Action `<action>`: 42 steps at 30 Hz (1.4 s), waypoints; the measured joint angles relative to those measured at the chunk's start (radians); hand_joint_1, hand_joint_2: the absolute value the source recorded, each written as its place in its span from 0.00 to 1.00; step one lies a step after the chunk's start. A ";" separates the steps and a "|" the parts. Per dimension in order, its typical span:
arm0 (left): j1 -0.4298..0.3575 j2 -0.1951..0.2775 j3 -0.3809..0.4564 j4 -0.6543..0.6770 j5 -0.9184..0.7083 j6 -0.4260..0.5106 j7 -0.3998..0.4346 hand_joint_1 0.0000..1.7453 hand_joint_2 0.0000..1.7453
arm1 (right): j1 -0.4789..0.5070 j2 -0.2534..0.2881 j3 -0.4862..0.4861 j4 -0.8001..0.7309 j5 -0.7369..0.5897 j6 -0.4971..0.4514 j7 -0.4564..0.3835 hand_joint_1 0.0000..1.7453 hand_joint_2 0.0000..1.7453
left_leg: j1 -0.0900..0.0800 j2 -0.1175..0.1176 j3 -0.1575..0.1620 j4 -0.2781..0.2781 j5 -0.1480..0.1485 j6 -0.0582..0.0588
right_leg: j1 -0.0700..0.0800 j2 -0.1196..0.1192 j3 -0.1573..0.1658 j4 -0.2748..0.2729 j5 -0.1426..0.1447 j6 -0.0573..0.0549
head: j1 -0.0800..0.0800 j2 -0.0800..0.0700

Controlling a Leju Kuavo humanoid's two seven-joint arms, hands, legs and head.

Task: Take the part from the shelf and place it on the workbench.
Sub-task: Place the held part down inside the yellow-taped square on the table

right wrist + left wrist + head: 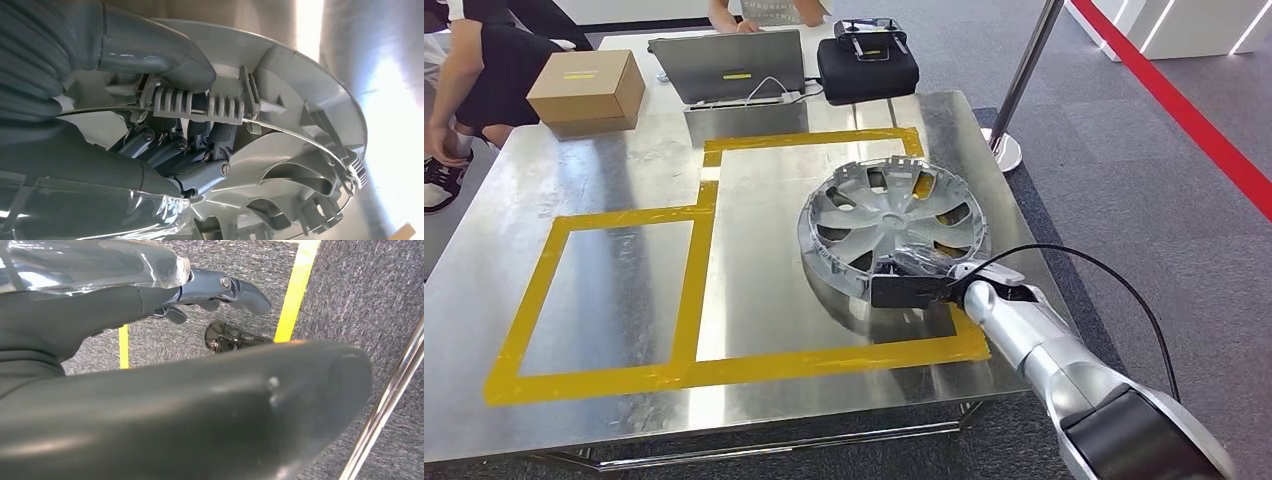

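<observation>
The part is a silver-grey hubcap (889,215) on the steel workbench (624,170), across the right edge of the larger yellow-taped rectangle, near the table's right edge. It looks tilted, and I cannot tell whether its near edge touches the surface. My right hand (919,275) grips its near rim. Up close, the thumb (165,55) lies over the rim and the dark fingers (195,150) curl under it against the hubcap's (300,165) ribbed inner side. My left hand (210,292) hangs over grey carpet with its fingers apart, holding nothing.
A cardboard box (586,87), a laptop (727,65) and a black case (866,62) line the far end of the table. A person (474,70) crouches at the far left. A metal post (1024,70) stands off the right corner. A smaller taped rectangle (614,290) lies to the left.
</observation>
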 joint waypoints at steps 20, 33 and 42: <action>-0.006 -0.002 -0.005 -0.002 0.024 0.020 0.023 0.00 0.00 | -0.027 0.195 0.106 0.091 -0.040 -0.012 0.011 1.00 1.00 | -0.002 0.001 0.000 0.001 0.000 0.000 | -0.001 0.001 -0.001 -0.001 0.002 -0.002 | 0.000 0.000; -0.009 -0.003 -0.022 -0.002 0.027 0.019 0.038 0.00 1.00 | -0.011 0.239 0.131 0.128 -0.046 -0.016 0.033 0.00 0.00 | -0.002 0.000 0.000 0.001 0.000 0.000 | -0.001 0.001 -0.001 -0.001 0.002 -0.002 | 0.000 0.000; -0.015 -0.004 -0.029 -0.006 0.046 0.014 0.027 0.00 0.00 | -0.003 0.239 0.116 0.139 -0.107 -0.065 0.030 0.00 0.00 | -0.002 -0.001 0.000 0.001 0.000 0.000 | -0.001 0.000 -0.001 -0.001 0.002 -0.002 | 0.000 0.000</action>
